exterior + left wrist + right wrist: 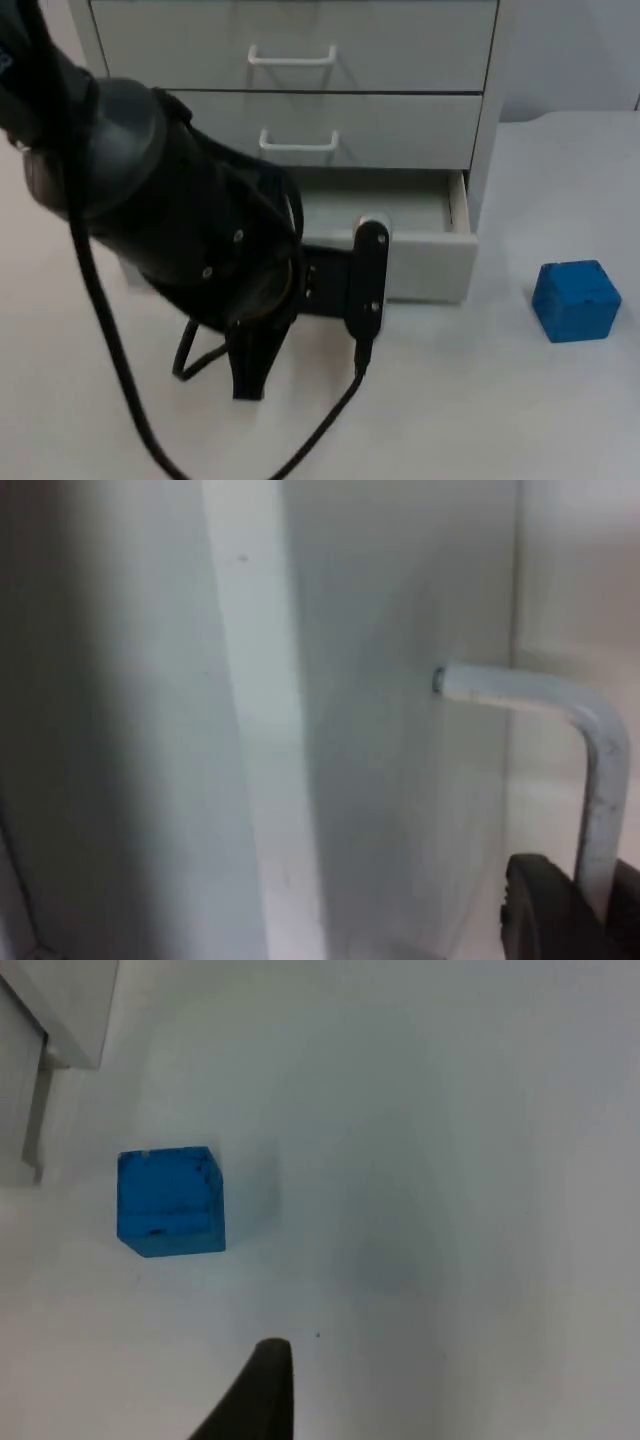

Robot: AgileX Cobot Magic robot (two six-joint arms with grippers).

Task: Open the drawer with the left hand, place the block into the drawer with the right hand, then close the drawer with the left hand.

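White all round — a white three-drawer cabinet (300,100) stands at the twelve o'clock side of the white surface (500,400), and its bottom drawer (420,250) is pulled partway out, the inside showing pale and bare where it can be seen. Two upper drawers sit flush, each with a white bar handle (291,56). Directly in front of the open drawer, at about seven o'clock from it, the bulky black left arm covers the drawer's near face; in the left wrist view a black fingertip (560,910) of the left hand (585,920) sits against a bent white metal handle (590,760), and the fingers are closed round it. A small blue cube-shaped block (577,300) rests on the surface at four o'clock from the drawer, well apart from it — untouched. In the right wrist view the right hand (255,1400) hangs above the bare surface, near the blue block (170,1202) but not touching it; how far it is open I cannot tell.
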